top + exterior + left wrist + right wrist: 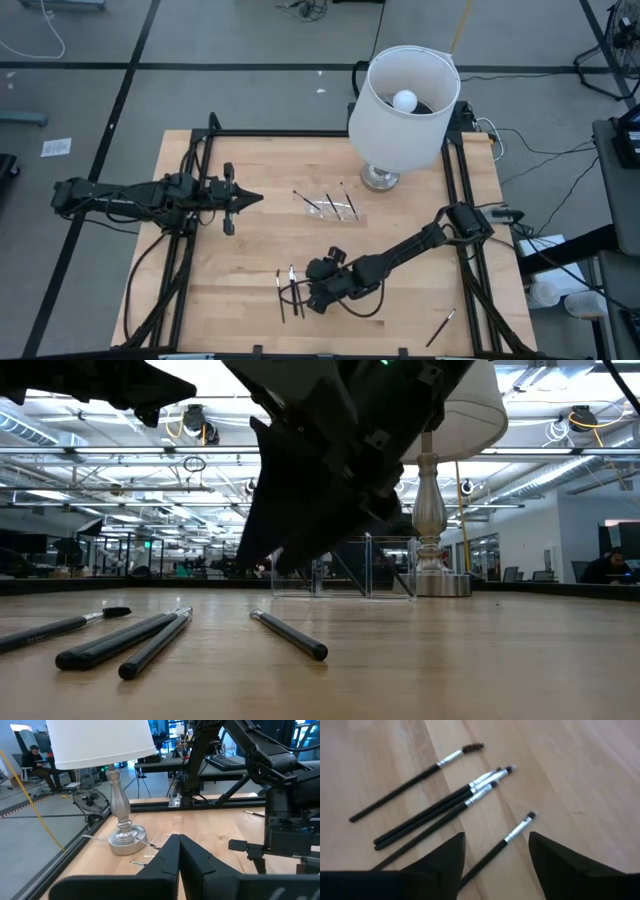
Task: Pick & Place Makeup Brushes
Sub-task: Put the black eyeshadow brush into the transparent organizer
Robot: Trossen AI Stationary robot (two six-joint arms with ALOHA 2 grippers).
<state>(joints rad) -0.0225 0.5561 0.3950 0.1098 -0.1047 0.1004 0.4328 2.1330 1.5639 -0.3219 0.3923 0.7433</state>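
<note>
The right gripper (496, 857) hangs spread wide over thin black silver-collared makeup brushes (437, 810) on the pale wooden worktop (250, 260), holding nothing. The left gripper (255, 198) is closed, empty.

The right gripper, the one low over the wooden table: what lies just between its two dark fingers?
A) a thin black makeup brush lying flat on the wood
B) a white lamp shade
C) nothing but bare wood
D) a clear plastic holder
A: in the right wrist view the right gripper stands open, with one makeup brush lying flat on the table between the fingers, not gripped.
</note>
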